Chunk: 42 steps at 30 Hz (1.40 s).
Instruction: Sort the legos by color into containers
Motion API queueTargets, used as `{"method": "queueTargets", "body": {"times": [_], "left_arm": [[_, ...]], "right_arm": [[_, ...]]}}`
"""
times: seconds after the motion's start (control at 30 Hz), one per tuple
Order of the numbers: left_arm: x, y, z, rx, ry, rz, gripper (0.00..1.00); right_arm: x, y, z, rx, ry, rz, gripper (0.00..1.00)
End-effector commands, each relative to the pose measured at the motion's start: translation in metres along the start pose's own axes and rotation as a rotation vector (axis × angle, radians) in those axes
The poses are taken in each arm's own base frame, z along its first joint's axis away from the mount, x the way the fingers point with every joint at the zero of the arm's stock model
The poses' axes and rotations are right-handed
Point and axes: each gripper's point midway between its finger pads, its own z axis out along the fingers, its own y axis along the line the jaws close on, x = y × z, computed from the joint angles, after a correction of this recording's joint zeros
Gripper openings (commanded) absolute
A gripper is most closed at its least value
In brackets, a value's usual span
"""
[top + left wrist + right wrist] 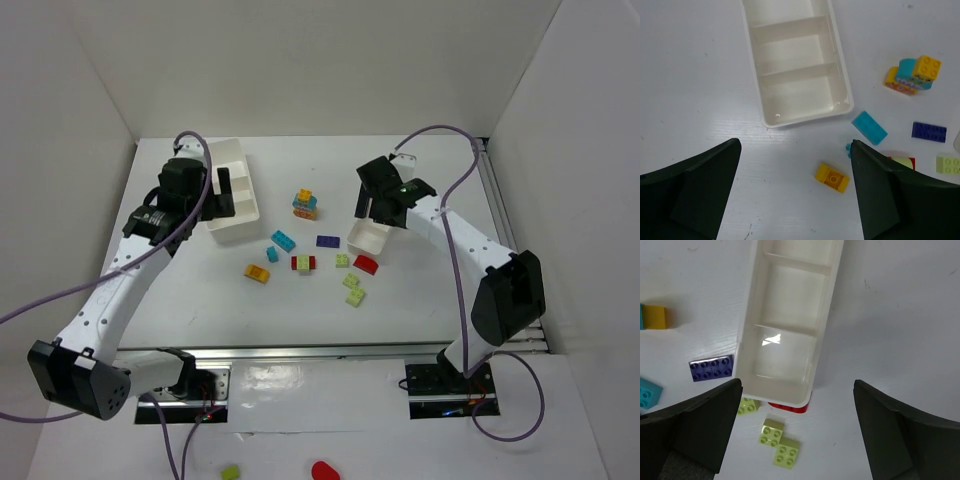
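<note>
Legos (303, 263) are scattered about the middle of the tabletop, between a divided white tray (243, 200) toward the far-left corner and a second divided tray (790, 290) nearer the right edge. Cyan, yellow-orange, red, lime and dark purple bricks are seen, and a few are joined in a small stack (305, 203). They are judged light, rigid and slick, best pinched across the flat side walls. The left gripper (795, 144) and right gripper (797, 382) are both spread wide, and nothing is held.

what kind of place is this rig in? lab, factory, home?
Probably a lab test cell: white walls box in a white table, two arms bolted at its near edge, cables loose, legos and bins laid out.
</note>
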Motion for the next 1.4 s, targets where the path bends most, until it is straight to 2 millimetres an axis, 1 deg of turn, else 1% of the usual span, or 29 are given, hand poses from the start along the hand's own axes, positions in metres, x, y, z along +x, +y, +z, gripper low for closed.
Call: {"method": "queueTargets", "body": {"times": [0.0, 0.07, 0.1, 0.13, 0.17, 0.23, 0.27, 0.3, 0.33, 0.37, 0.4, 0.43, 0.47, 0.53, 0.57, 0.6, 0.7, 0.77, 0.8, 0.83, 0.9, 0.93, 1.0, 1.03, 1.1, 1.17, 1.2, 1.23, 1.37], "left_arm": [[0.002, -0.013, -0.01, 0.067, 0.064, -0.016, 1.0], [0.005, -0.017, -0.011, 0.086, 0.08, -0.026, 1.0], [0.011, -0.018, -0.009, 0.095, 0.096, -0.023, 1.0], [0.01, -0.019, -0.013, 0.106, 0.088, -0.026, 1.0], [0.013, -0.018, -0.012, 0.104, 0.097, -0.024, 1.0], [0.017, -0.017, -0.01, 0.092, 0.104, -0.032, 1.0], [0.02, -0.015, -0.009, 0.079, 0.109, -0.038, 1.0], [0.025, -0.014, -0.007, 0.076, 0.121, -0.035, 1.0], [0.023, -0.014, -0.01, 0.078, 0.113, -0.047, 1.0], [0.028, -0.016, -0.009, 0.083, 0.126, -0.06, 1.0], [0.028, -0.016, -0.009, 0.082, 0.126, -0.069, 1.0], [0.031, -0.014, -0.007, 0.071, 0.132, -0.067, 1.0], [0.031, -0.014, -0.007, 0.07, 0.133, -0.076, 1.0], [0.033, -0.011, -0.008, 0.05, 0.14, -0.081, 1.0], [0.036, -0.01, -0.008, 0.046, 0.15, -0.088, 1.0], [0.035, -0.007, -0.008, 0.022, 0.143, -0.096, 1.0], [0.036, -0.004, -0.008, 0.009, 0.148, -0.093, 0.98], [0.034, -0.004, -0.011, 0.012, 0.138, -0.096, 0.98], [0.034, -0.004, -0.011, 0.012, 0.138, -0.096, 0.98], [0.034, -0.004, -0.011, 0.012, 0.138, -0.096, 0.98], [0.034, -0.004, -0.011, 0.012, 0.138, -0.096, 0.98], [0.034, -0.004, -0.011, 0.012, 0.138, -0.096, 0.98], [0.036, -0.004, -0.008, 0.009, 0.146, -0.093, 0.97], [0.04, -0.004, -0.007, 0.006, 0.155, -0.1, 0.97], [0.042, -0.004, -0.005, 0.003, 0.163, -0.098, 0.97], [0.041, -0.002, -0.005, -0.007, 0.16, -0.097, 0.97], [0.045, -0.002, -0.004, -0.01, 0.168, -0.094, 0.97], [0.044, 0.0, -0.004, -0.019, 0.165, -0.094, 0.97], [0.046, 0.0, -0.002, -0.021, 0.173, -0.091, 0.97]], "right_arm": [[-0.01, 0.018, -0.007, -0.049, -0.047, 0.029, 1.0], [-0.015, 0.029, -0.018, -0.123, -0.066, 0.026, 1.0], [-0.014, 0.03, -0.019, -0.138, -0.065, 0.029, 1.0], [-0.014, 0.039, -0.026, -0.19, -0.064, 0.017, 1.0], [-0.009, 0.041, -0.024, -0.206, -0.053, 0.006, 1.0], [0.0, 0.06, -0.033, -0.3, -0.051, -0.052, 1.0], [0.0, 0.069, -0.042, -0.353, -0.063, -0.099, 1.0], [0.007, 0.075, -0.044, -0.373, -0.058, -0.133, 1.0], [0.017, 0.085, -0.053, -0.408, -0.052, -0.177, 0.98], [0.02, 0.094, -0.061, -0.441, -0.054, -0.215, 0.98], [0.032, 0.102, -0.064, -0.47, -0.036, -0.264, 0.98], [0.051, 0.118, -0.08, -0.535, -0.023, -0.338, 0.98], [0.07, 0.13, -0.082, -0.58, 0.01, -0.389, 0.98], [0.092, 0.142, -0.086, -0.605, 0.045, -0.43, 1.0], [0.11, 0.148, -0.089, -0.614, 0.073, -0.451, 1.0], [0.119, 0.153, -0.083, -0.597, 0.092, -0.426, 1.0], [0.136, 0.166, -0.077, -0.589, 0.124, -0.384, 1.0], [0.136, 0.17, -0.068, -0.563, 0.111, -0.35, 1.0], [0.142, 0.169, -0.059, -0.531, 0.123, -0.336, 1.0], [0.138, 0.17, -0.054, -0.505, 0.104, -0.334, 1.0], [0.136, 0.174, -0.047, -0.48, 0.091, -0.324, 0.94], [0.142, 0.175, -0.037, -0.457, 0.101, -0.327, 0.9], [0.141, 0.181, -0.032, -0.443, 0.099, -0.33, 0.83], [0.147, 0.182, -0.026, -0.431, 0.108, -0.348, 0.82], [0.146, 0.187, -0.023, -0.432, 0.107, -0.348, 0.8], [0.152, 0.186, -0.015, -0.408, 0.115, -0.349, 0.76], [0.148, 0.188, -0.016, -0.408, 0.103, -0.342, 0.74], [0.152, 0.19, -0.011, -0.399, 0.111, -0.349, 0.72], [0.155, 0.19, -0.003, -0.375, 0.106, -0.356, 0.65]]}}
